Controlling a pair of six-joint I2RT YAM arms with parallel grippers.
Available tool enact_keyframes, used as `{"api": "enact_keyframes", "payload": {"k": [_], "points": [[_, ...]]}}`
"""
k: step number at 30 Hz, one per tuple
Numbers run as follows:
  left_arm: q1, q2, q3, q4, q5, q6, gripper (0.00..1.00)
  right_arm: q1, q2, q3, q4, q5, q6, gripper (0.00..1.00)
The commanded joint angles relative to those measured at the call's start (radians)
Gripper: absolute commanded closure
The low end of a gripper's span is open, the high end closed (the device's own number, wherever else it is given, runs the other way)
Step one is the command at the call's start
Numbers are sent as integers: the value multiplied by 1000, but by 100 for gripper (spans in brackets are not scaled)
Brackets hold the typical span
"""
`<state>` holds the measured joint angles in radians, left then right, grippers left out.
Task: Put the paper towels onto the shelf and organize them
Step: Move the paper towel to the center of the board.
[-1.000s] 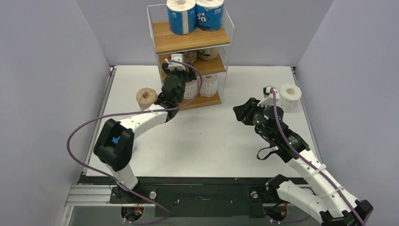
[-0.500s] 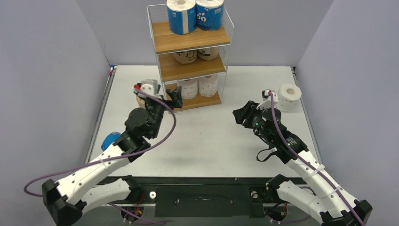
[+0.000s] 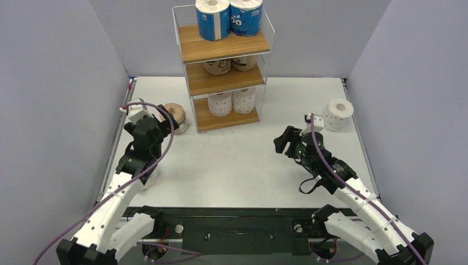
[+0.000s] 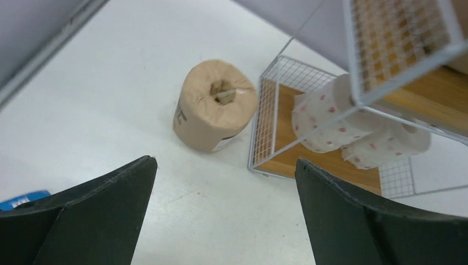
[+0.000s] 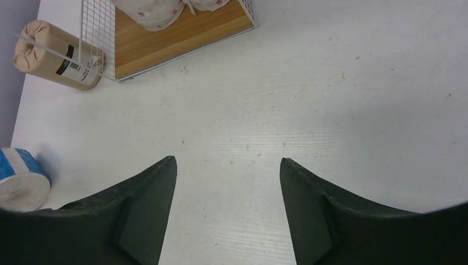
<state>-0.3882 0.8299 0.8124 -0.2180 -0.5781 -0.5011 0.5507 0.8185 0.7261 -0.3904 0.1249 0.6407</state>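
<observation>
as seen from above, near the left edge of the table (image 3: pixel 237 160): blue roll (image 5: pixel 19 179), partly hidden under the left arm (image 3: pixel 118 190). behind it, left gripper (image 4: pixel 224 163), jaws spread wide, gripping nothing, pointed toward the tan roll (image 3: pixel 175 117). tan roll on the table, just beside the left wire side of the shelf (image 3: pixel 221 51), by the bottom board. on the shelf at far centre: blue pair (image 3: pixel 212 19) on top, tan pair (image 3: pixel 218 67) in the middle, white pair (image 3: pixel 221 103) at the bottom, each pair side by side. right of centre, right gripper (image 5: pixel 228 161), over the table, jaws apart, empty. far right, white roll (image 3: pixel 338 113) alone on the table, well apart from the shelf.
</observation>
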Motion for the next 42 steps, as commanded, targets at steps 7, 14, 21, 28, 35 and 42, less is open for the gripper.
{"api": "enact_keyframes", "payload": {"k": [7,14,21,28,35,42], "points": [[376,341,120,-145,338,-439,4,2,-39,-27,12,19,1,36],[382,530,255,-152,372,-429,4,0,-28,-29,12,21,-14,36],[383,636,333,-132,374,-399,4,-2,-17,-34,15,27,-26,36],[382,737,378,-126,361,-364,6,-3,-10,-36,19,31,-34,37],[381,832,436,-141,361,-323,17,-3,-10,-40,18,38,-33,37],[381,892,463,-138,350,-317,25,-3,-8,-39,18,39,-31,37]]}}
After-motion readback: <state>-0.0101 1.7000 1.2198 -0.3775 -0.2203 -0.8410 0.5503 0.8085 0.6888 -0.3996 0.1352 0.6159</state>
